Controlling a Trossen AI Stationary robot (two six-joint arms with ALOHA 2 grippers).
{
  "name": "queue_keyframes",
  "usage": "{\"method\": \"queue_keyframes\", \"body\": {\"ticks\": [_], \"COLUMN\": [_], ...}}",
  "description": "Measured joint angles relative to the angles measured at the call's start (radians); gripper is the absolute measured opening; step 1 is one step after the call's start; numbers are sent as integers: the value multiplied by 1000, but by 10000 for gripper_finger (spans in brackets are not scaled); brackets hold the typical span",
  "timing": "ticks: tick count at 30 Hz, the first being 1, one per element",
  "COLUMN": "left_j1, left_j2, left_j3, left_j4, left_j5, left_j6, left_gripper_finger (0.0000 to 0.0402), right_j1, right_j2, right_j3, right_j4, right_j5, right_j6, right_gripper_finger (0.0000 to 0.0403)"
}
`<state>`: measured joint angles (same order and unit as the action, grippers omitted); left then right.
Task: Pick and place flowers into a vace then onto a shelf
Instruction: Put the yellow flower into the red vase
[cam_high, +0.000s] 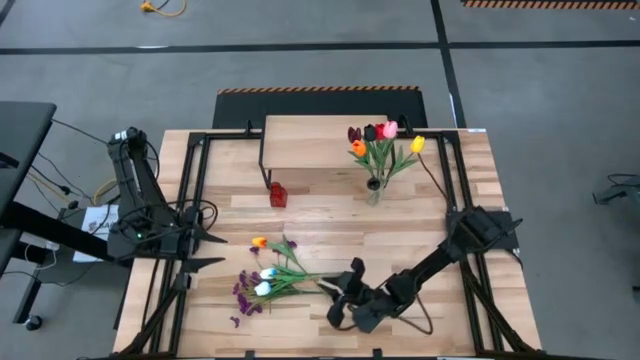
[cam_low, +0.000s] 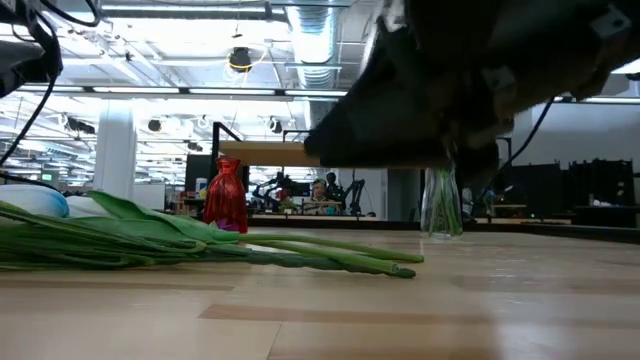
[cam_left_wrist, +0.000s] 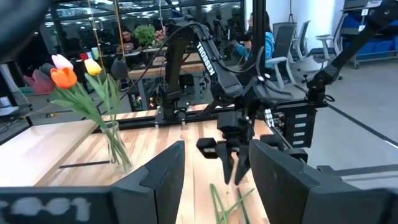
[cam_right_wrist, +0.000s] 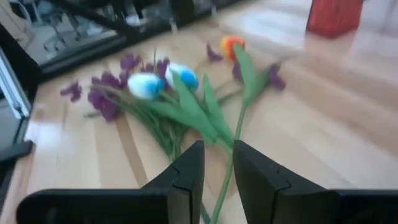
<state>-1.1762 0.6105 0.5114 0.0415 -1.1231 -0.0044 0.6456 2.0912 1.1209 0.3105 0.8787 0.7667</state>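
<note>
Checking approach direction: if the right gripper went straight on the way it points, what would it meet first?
Probably the green stems of the flowers lying on the table, just past the right gripper; exact depth is unclear.

A small red ribbed glass vase (cam_high: 278, 194) stands upright on the light wood-plank tabletop (cam_high: 320, 225), seen from table level as a narrow-necked red bottle shape (cam_low: 225, 195). Around the table lies a grey concrete floor (cam_high: 540, 90) crossed by black lines, with a black-and-orange striped hazard strip (cam_high: 320, 89) behind. Beyond, 1 seated person in a teal top (cam_left_wrist: 266, 43) sits among grey office chairs (cam_left_wrist: 287, 37).
</note>
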Motion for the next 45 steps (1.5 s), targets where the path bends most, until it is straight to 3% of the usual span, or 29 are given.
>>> {"method": "queue_keyframes", "body": {"ticks": [14, 27, 31, 36, 42, 45], "left_j1": [1, 0, 0, 1, 0, 0], "left_j2": [-9, -9, -8, -8, -8, -8], "left_j3": [0, 0, 0, 0, 0, 0], "left_j4": [-36, -54, -53, -54, -63, -79], "left_j5": [1, 20, 20, 20, 21, 20], "left_j6": [23, 22, 22, 21, 8, -3], "left_gripper_finger": [171, 171, 171, 171, 171, 171], "right_j1": [-40, -67, -70, -68, -45, -25], "right_j2": [138, 134, 134, 131, 120, 95], "right_j3": [113, 142, 141, 138, 134, 147], "right_j4": [-129, -265, -271, -269, -212, -208], "right_j5": [-125, -176, -174, -167, -130, -63], "right_j6": [140, 225, 228, 211, 110, 72], "right_gripper_finger": [76, 76, 62, 9, 5, 5]}}
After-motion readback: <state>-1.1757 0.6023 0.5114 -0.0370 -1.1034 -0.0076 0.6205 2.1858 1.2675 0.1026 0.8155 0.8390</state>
